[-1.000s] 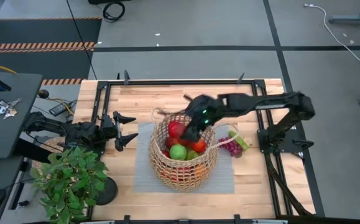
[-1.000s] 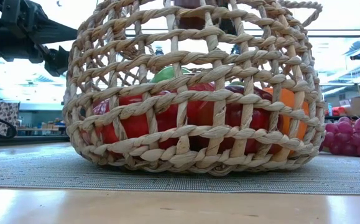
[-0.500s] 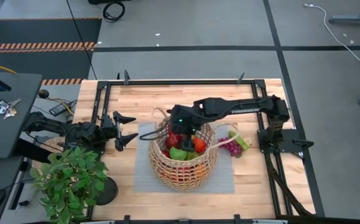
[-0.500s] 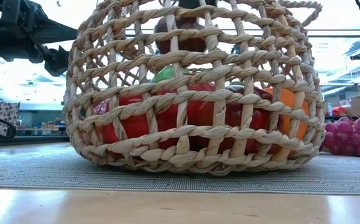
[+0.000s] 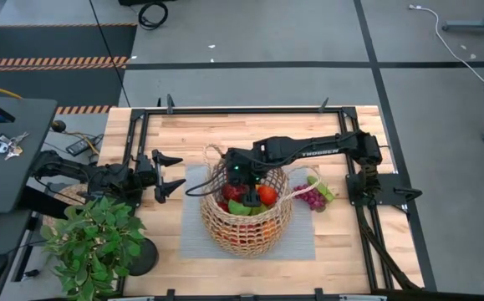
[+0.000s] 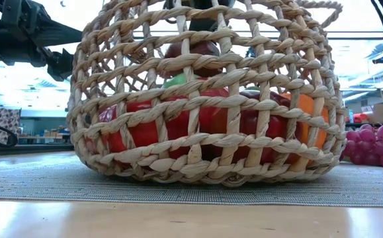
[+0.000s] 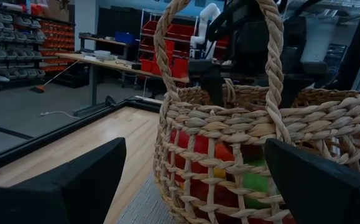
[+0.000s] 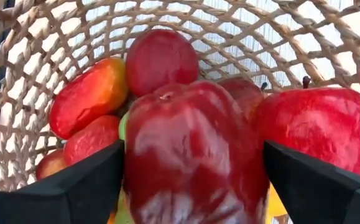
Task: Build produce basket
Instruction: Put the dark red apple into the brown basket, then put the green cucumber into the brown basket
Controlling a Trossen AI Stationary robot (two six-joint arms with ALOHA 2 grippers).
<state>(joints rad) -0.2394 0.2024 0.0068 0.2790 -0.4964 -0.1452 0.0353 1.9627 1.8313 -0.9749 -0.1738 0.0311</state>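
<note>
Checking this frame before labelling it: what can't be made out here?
- Right gripper on the dark red apple: right wrist view shows the fingers beside it, contact unclear.
- Produce at the basket bottom: weave and upper fruit hide it.
- Grapes: cut off by the low view's edge.
- Left gripper: open, waiting.

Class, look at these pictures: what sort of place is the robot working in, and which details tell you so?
Probably a robotics lab or workshop: the wooden table stands on a bare floor marked with hazard-striped tape, and storage shelving with red bins lines the room behind the basket.
</note>
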